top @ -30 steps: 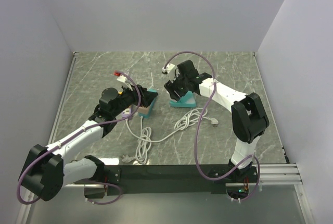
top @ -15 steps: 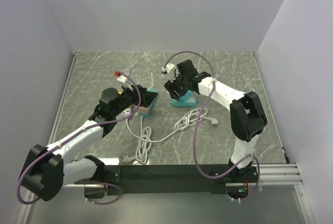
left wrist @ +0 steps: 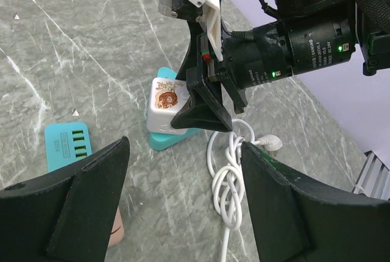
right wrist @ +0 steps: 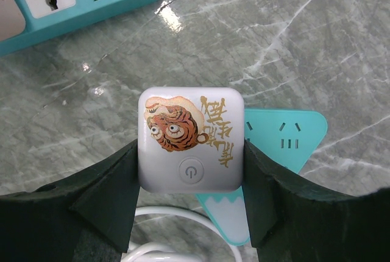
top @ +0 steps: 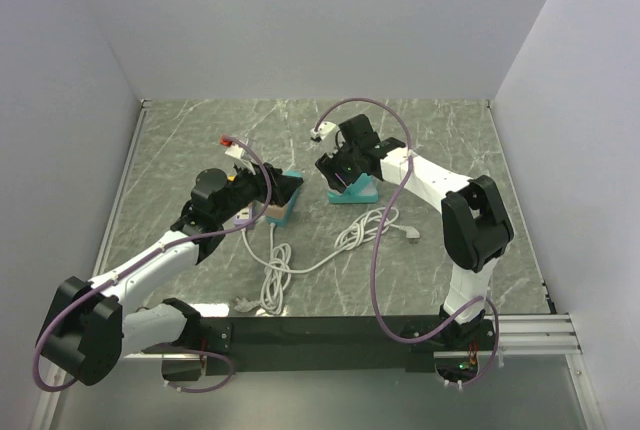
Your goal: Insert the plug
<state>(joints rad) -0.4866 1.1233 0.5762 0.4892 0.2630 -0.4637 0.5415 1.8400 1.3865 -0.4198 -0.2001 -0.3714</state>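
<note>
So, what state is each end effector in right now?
Left end effector: open.
Right end effector: closed on the white tiger-print plug.

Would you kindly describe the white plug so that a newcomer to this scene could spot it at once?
On the grey marble table, look to the right arm's fingers near the middle, over a teal socket block. The white plug is the cube pinched between them; unlike its teal neighbours, its face bears a tiger cartoon, gold writing and a round power button.
</note>
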